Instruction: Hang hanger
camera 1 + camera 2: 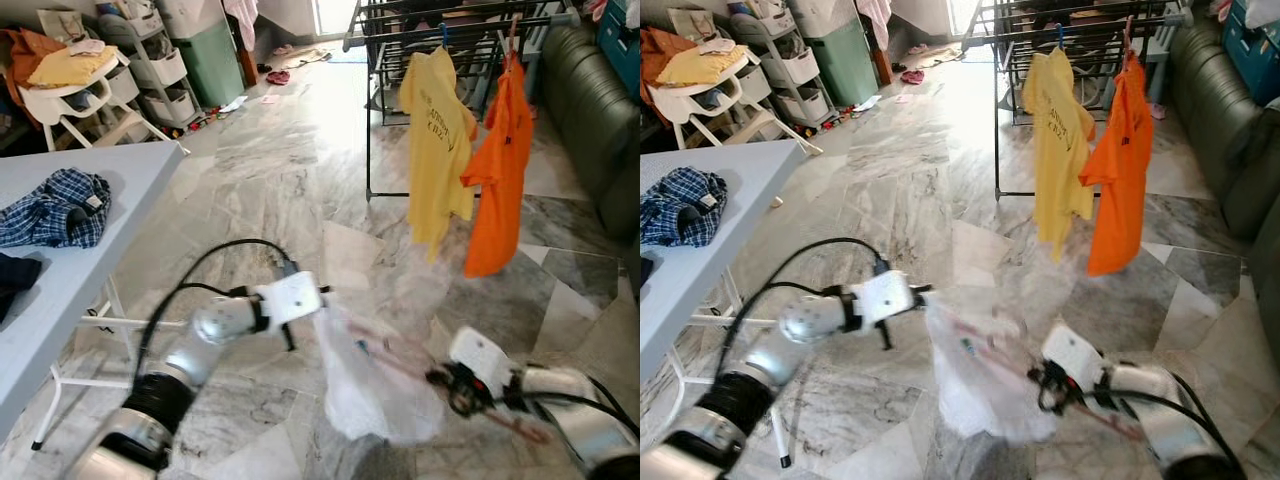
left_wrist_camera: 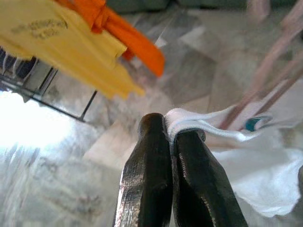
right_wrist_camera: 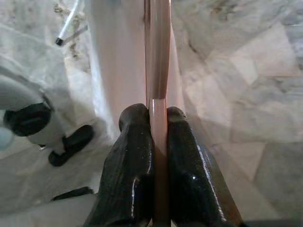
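Note:
A white garment (image 1: 370, 385) hangs low over the marble floor between my two arms, on a pink hanger (image 3: 157, 56) that runs through it. My left gripper (image 2: 170, 137) is shut on a bunched edge of the white cloth (image 2: 189, 124) at the garment's upper left. My right gripper (image 3: 157, 116) is shut on the pink hanger's bar, at the garment's right side (image 1: 440, 380). Beyond them stands a black drying rack (image 1: 450, 15) with a yellow shirt (image 1: 435, 140) and an orange shirt (image 1: 497, 170) hanging on it.
A pale blue table (image 1: 90, 230) on my left carries a plaid garment (image 1: 55, 208). A dark green sofa (image 1: 600, 110) lines the right wall. A white high chair with clothes and storage shelves stand at the back left. Open marble floor lies ahead.

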